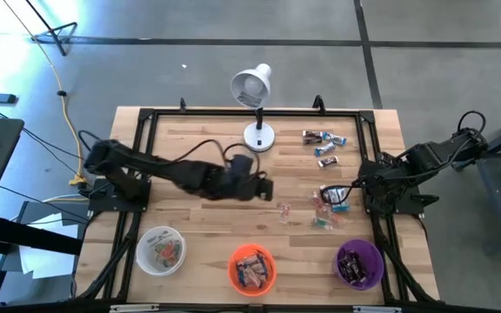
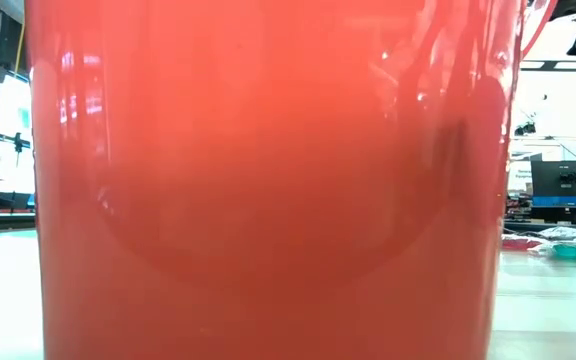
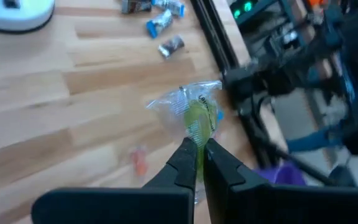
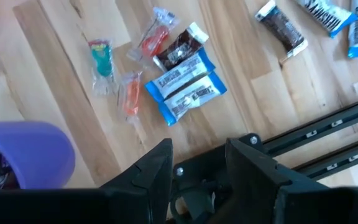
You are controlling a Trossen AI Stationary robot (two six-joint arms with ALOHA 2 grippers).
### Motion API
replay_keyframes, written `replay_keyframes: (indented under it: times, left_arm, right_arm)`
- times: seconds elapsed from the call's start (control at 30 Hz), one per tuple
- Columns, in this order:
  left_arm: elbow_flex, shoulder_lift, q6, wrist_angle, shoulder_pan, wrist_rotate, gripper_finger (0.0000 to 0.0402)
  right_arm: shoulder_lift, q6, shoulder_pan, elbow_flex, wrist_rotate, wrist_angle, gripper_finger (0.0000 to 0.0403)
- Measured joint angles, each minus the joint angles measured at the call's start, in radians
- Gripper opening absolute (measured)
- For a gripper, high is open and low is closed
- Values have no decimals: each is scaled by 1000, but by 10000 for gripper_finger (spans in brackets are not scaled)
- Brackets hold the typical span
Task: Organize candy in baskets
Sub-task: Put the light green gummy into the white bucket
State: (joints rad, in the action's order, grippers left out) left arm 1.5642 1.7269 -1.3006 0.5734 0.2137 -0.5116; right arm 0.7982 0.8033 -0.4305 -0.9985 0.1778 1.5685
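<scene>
My left gripper (image 3: 197,163) hangs over the middle of the table (image 1: 266,188), shut on a green candy (image 3: 197,118) in a clear wrapper. My right gripper (image 4: 197,163) stands open above a cluster of candy near the right edge: two blue bars (image 4: 185,84), a brown one (image 4: 178,48) and red, orange and teal ones in clear wrappers (image 4: 129,93). Along the near edge stand the three baskets, white (image 1: 161,249), orange (image 1: 252,268) and purple (image 1: 359,263), each with candy inside. The orange basket (image 2: 268,180) fills the low view. My left gripper pinches the green candy by one end of its wrapper (image 3: 197,144) between its two fingertips. The fingers slant down from the table's left. The rest of the candy juts out beyond the fingertips, lifted clear of the table.
A white desk lamp has its base (image 1: 258,136) at the far middle of the table and its head (image 1: 250,85) past the far edge. More candy (image 1: 324,143) lies at the far right, and one small piece (image 1: 285,210) at the middle. A black frame rail (image 1: 372,156) borders the table.
</scene>
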Motion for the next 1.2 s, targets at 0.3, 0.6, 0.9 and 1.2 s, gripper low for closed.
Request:
replay_keyframes:
  times: [0.3, 0.6, 0.9, 1.2]
  left_arm:
    - [1, -139, -119, 348, 188, 108, 0]
    - [1, -173, -316, 998, 360, 366, 0]
    - [-89, -188, -335, 979, 502, 417, 0]
    - [-192, -189, -471, 834, 575, 489, 0]
  right_arm:
    - [1, 78, 0, 0, 35, -56, 144]
    - [7, 433, 0, 0, 113, -66, 144]
    - [8, 627, 0, 0, 171, -66, 144]
    - [8, 663, 0, 0, 178, -42, 144]
